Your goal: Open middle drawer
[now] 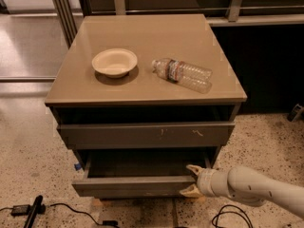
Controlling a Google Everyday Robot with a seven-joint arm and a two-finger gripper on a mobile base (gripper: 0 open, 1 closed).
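Middle drawer [133,186]: lower centre of frame, pulled partway out of cabinet [66,137], directly under the larger drawer front [147,135] with pale scratches. Plain dark flat front, no handle. Interior in shadow, contents not discernible.

Gripper [186,179]: lower right, at the right end of that front, on pale arm [256,186] entering from the right edge. Jaws apart, one fingertip above the front's top edge, the other near its bottom edge, bracketing the panel. Can't confirm firm contact.

Handling, as judgement:
- Rigid panel box on slides. Probably light, with resistance mostly from the runners.
- Smooth face, nothing to hook. Best purchase over the top lip of the front, pulling from behind it.
- Hold sits off-centre, so expect some racking. Pull straight along the slide axis, steady, no jerk.
- Not fragile. Main risk is slipping off the lip.

Surface: tan tabletop [152,37], smooth and slightly glossy. Pale bowl [114,62] left of centre, clear plastic bottle [183,74] on its side to the right of it, the two apart. Round bottle, so a sharp tug on the cabinet could set it rolling.

Room: speckled floor [28,146], black lead [34,212] at lower left, metal posts [59,4] at upper left, dark recess behind the cabinet on the right.
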